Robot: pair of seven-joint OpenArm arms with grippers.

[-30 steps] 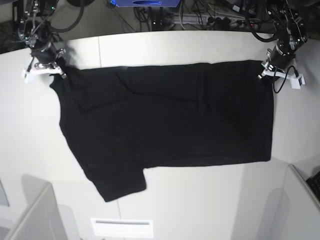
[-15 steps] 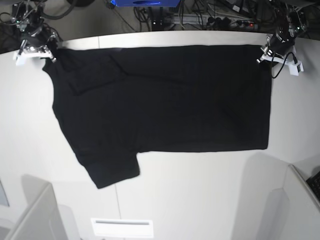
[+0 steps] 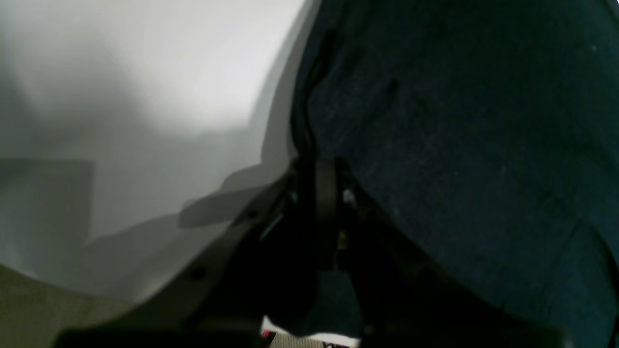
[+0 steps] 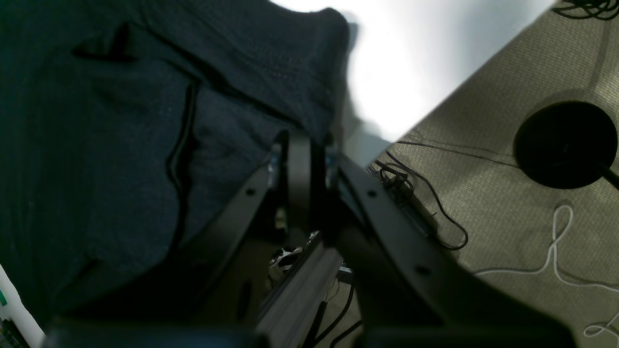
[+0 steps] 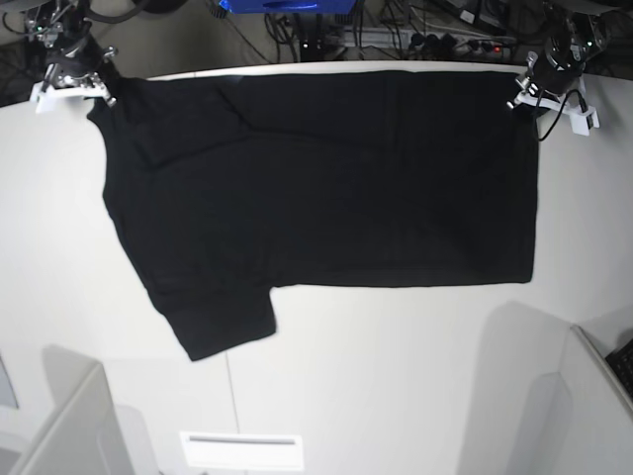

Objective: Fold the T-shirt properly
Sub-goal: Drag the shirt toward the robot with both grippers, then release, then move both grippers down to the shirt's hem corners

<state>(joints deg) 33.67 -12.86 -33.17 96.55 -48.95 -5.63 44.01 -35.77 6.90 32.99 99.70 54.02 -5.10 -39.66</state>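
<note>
The black T-shirt (image 5: 326, 188) lies spread plain side up across the white table, its far edge stretched along the table's back edge. One sleeve (image 5: 223, 317) sticks out at the near left. My left gripper (image 5: 521, 94) is shut on the far right corner. In the left wrist view the left gripper (image 3: 319, 166) pinches the cloth (image 3: 459, 145) at its edge. My right gripper (image 5: 99, 87) is shut on the far left corner. In the right wrist view the right gripper (image 4: 302, 140) holds bunched cloth (image 4: 121, 145) over the table edge.
The white table (image 5: 396, 376) shows bare in front of the shirt, with a white strip (image 5: 240, 447) at its front edge. Grey partitions stand at the near left (image 5: 59, 426) and near right (image 5: 593, 396). Cables (image 5: 435, 35) and a black round base (image 4: 566, 145) lie behind.
Both grippers have drawn back toward the table's far edge, dragging the shirt's top edge with them. The whole shirt has slid away and lies flatter.
</note>
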